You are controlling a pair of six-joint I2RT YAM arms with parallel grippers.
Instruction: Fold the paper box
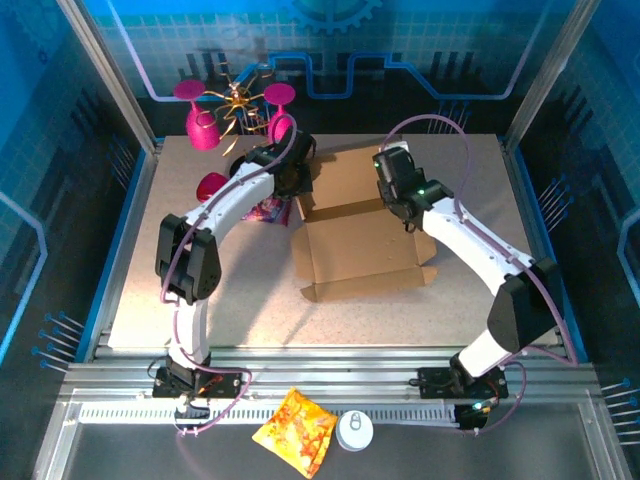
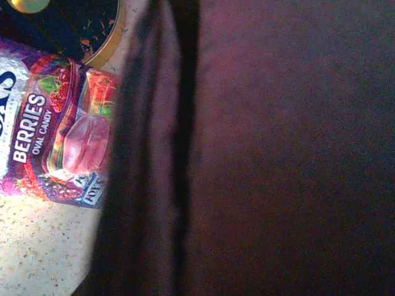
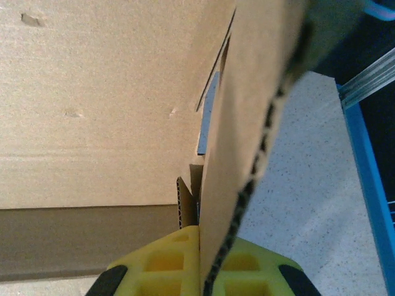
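paper box point(image 1: 365, 245) lies open, right jaws pinching one flap.

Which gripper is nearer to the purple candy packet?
Left. The left gripper is beside the candy packet, left of the paper box; the right gripper holds the box's opposite side.

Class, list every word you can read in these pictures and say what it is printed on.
"BERRIES": on the purple candy packet.
"OVAL CANDY": same packet.
Brand mark at its lower edge: too blurred to read.
Print on the orange snack bag: too small to read.
No print on the paper box.
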